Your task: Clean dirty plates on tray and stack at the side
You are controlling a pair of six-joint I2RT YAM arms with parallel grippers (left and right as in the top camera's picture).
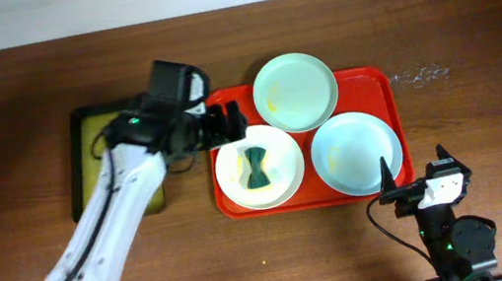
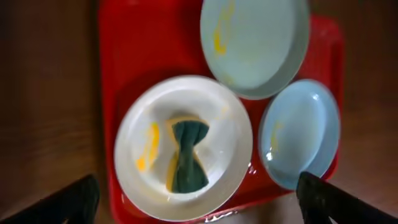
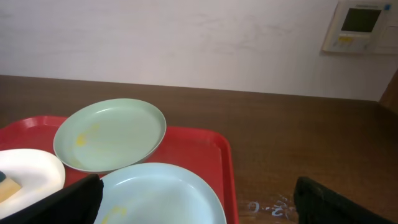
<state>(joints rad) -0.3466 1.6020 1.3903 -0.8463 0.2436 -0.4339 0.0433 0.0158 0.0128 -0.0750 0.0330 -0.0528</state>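
The red tray (image 1: 386, 90) holds three plates. The white plate (image 1: 282, 178) sits front left with a green-and-yellow sponge (image 1: 255, 167) lying in it. The mint plate (image 1: 296, 91) is at the back, the pale blue plate (image 1: 356, 152) front right. All show yellow smears. My left gripper (image 1: 226, 124) is open and empty, hovering just left of the white plate; in its wrist view the gripper (image 2: 198, 198) looks down on the white plate (image 2: 137, 134), sponge (image 2: 188, 155), mint plate (image 2: 255, 43) and blue plate (image 2: 301, 134). My right gripper (image 1: 416, 174) is open near the tray's front right corner (image 3: 198, 199).
A smaller black-rimmed yellow-green tray (image 1: 84, 155) lies left of the red tray, partly under my left arm. White scuff marks (image 1: 421, 75) mark the table right of the red tray. A white wall with a panel (image 3: 360, 25) stands behind the table.
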